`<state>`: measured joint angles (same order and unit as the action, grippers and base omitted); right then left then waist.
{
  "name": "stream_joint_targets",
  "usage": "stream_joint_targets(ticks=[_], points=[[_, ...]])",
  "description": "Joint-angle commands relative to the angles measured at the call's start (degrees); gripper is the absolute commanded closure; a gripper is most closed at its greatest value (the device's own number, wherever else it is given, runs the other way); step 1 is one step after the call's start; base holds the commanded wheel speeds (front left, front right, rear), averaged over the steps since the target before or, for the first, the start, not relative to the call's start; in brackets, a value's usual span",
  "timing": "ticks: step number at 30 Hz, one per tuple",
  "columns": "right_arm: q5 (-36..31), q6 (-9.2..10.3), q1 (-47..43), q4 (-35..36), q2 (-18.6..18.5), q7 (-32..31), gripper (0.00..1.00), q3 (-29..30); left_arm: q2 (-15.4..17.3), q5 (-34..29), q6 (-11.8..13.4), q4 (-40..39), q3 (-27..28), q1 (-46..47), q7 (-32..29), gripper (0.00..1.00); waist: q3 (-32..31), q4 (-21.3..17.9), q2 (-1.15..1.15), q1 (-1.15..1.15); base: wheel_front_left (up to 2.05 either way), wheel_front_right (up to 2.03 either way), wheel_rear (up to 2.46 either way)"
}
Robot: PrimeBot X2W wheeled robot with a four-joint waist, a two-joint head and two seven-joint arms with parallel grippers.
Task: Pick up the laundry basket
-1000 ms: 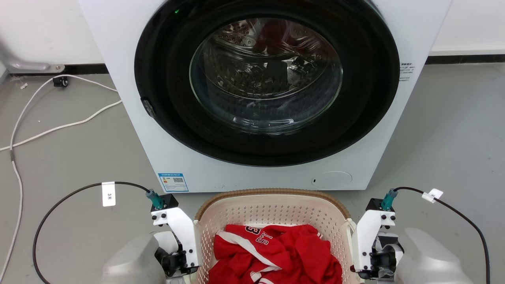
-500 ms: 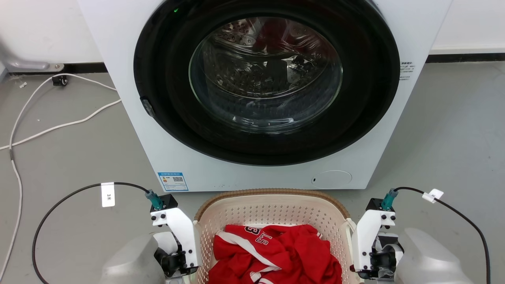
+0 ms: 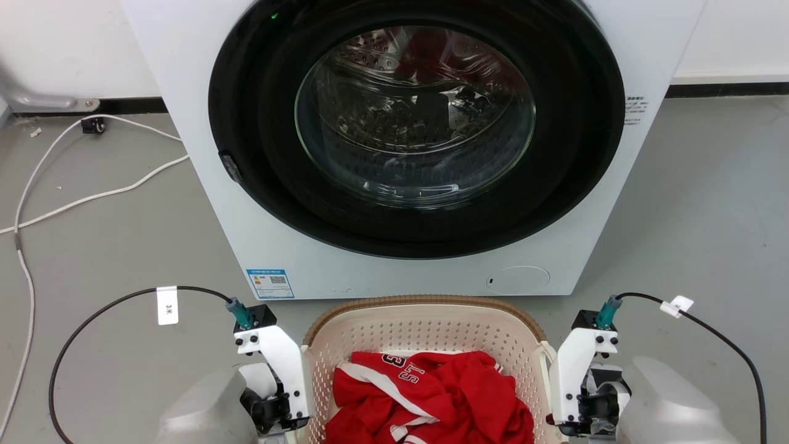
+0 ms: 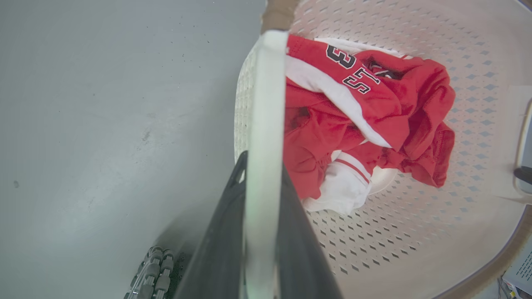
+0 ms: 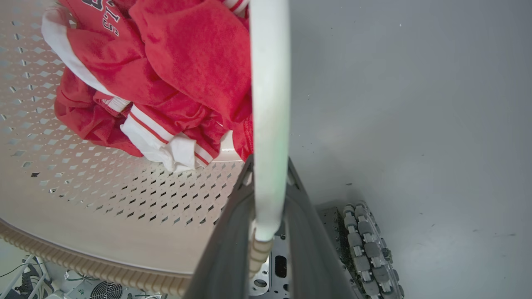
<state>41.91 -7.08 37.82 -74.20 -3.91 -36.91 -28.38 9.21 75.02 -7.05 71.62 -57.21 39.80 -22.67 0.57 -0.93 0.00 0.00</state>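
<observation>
The laundry basket (image 3: 425, 301), cream and perforated with a brown woven-look rim, sits low in the head view in front of the washing machine. It holds a crumpled red and white jersey (image 3: 431, 394). My left gripper (image 4: 262, 166) is shut on the basket's white left handle (image 4: 266, 91), with a dark finger on each side of the strap. My right gripper (image 5: 269, 166) is shut on the white right handle (image 5: 268, 83) in the same way. In the head view both white wrist brackets (image 3: 277, 357) (image 3: 573, 364) flank the basket. Whether its base touches the floor is hidden.
A white front-loading washing machine (image 3: 407, 271) with a shut dark glass door (image 3: 416, 117) stands right behind the basket. White cables (image 3: 92, 197) trail over the grey floor at the left. My base's roller wheels (image 5: 365, 245) are near the right handle.
</observation>
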Motion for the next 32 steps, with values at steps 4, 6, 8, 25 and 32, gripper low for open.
stream_joint_targets(ticks=[4,6,8,25,32], points=[[0.79,-0.75,-0.31,0.62,1.89,-0.16,1.0,0.15,-2.04,0.73,-0.81,-0.88,0.0,-0.47,0.26,1.0,0.06,-0.01,0.0,0.0,0.0,0.0,0.0],[0.55,-0.75,-0.34,0.62,1.89,-0.17,1.0,0.27,-2.01,0.84,-0.81,-0.82,-0.03,-0.46,0.32,1.0,0.07,-0.04,0.0,0.0,0.0,0.0,0.0],[0.42,-0.75,-0.39,0.62,1.89,-0.3,1.0,0.45,-1.9,0.93,-0.81,-0.78,-0.07,-0.54,0.28,1.0,0.1,-0.08,0.0,0.0,0.0,0.0,0.0],[0.07,-0.75,-0.6,0.62,1.9,0.03,1.0,1.0,-1.87,1.25,-0.81,-0.73,-0.46,-0.62,0.57,1.0,-0.01,-0.04,0.0,0.0,0.0,0.0,0.0],[0.2,-0.76,-0.67,0.62,1.89,0.12,1.0,0.91,-1.71,1.54,-0.81,-0.88,-0.62,-0.52,0.58,1.0,0.04,-0.04,0.0,0.0,0.0,0.0,0.0]])
